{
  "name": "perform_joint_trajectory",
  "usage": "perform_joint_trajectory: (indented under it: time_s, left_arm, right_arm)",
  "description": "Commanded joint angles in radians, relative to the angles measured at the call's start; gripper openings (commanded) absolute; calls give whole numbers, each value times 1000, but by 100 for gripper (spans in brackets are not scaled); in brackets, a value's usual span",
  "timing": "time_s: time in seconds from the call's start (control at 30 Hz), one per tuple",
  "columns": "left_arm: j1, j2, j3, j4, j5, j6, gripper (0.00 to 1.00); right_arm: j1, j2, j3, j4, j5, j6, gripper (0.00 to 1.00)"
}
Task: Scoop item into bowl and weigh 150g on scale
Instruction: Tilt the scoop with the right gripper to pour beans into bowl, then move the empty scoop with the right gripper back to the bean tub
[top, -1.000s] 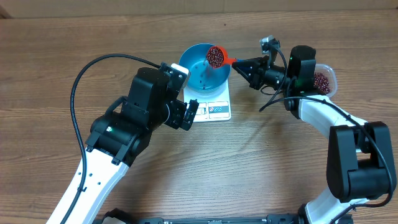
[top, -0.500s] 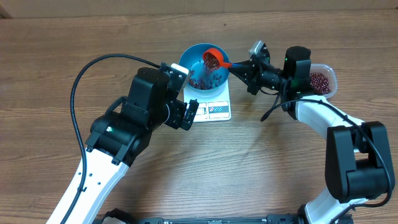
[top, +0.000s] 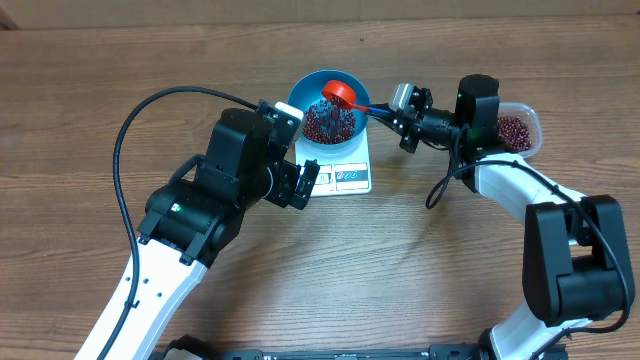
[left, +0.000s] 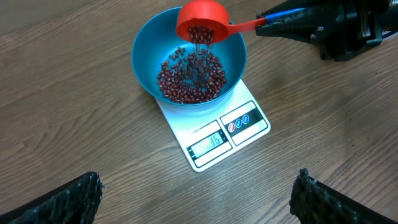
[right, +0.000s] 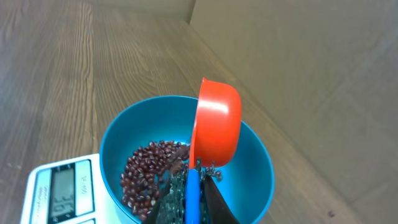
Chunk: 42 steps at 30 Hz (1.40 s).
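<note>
Overhead: blue bowl (top: 297, 98) sits on the scale (top: 345, 176) mid-bench (top: 430, 260), w/ a loose heap of beans (top: 325, 124) inside. The red scoop (top: 338, 92) is tipped over the bowl, its handle running back to the right pincer (top: 385, 107), which is clamped shut on it. A clear tub (top: 515, 131) w/ more beans sits by the right arm, well apart from the scale. Left wrist: the scoop's mouth faces down over the bowl's far side and beans are dropping out onto the heap. The scale display is lit w/ a two-digit reading, so prob. well short of target. The left pincer (left: 196, 199) hangs on the near side of the scale, jaws spread as wide as they go, holding nothing. Right wrist: the scoop stands almost on edge above the bowl w/ only a few beans visible at its lower lip near the handle. The heap covers the bowl's bottom, not the walls. Judgement: the step in hand is the pour of one scoopful, approx. finished. Next move prob. calls for levelling the scoop, keeping the grip on the handle and swinging back to the tub for another load. Several more loads look needed, w/ smaller, slower tips as the reading nears target.
</note>
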Motion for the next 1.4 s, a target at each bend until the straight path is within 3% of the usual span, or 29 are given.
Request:
perform_joint_trajectory:
  time_s: [0.0,0.33,0.63,0.73,0.9,1.07,1.23,1.37]
  left_arm:
    - [-4,4,-9,0,-11,-10,100]
    - [-4,4,-9,0,-11,-10,100]
    - [-4,4,-9,0,-11,-10,100]
    - [-4,4,-9,0,-11,-10,100]
    - [-4,4,-9,0,-11,-10,100]
    - [-4,4,-9,0,-11,-10,100]
    - [-4,4,-9,0,-11,-10,100]
    - [-4,4,-9,0,-11,-10,100]
  right_arm:
    - [1,3,7,12,-11,-104,4]
    - [1,3,8,124,19,-56,4]
    - [-42,-51,61,204,43,491,4]
    - [-60,-98,97,172,44,596,4]
    - [-70,-189,233,-121,200,628,3]
    - [-71,-207,516,-633,525,627,4]
    - [-76,-206,779,-987,772,610,4]
    - [-109,-194,952,-1204,857,577,3]
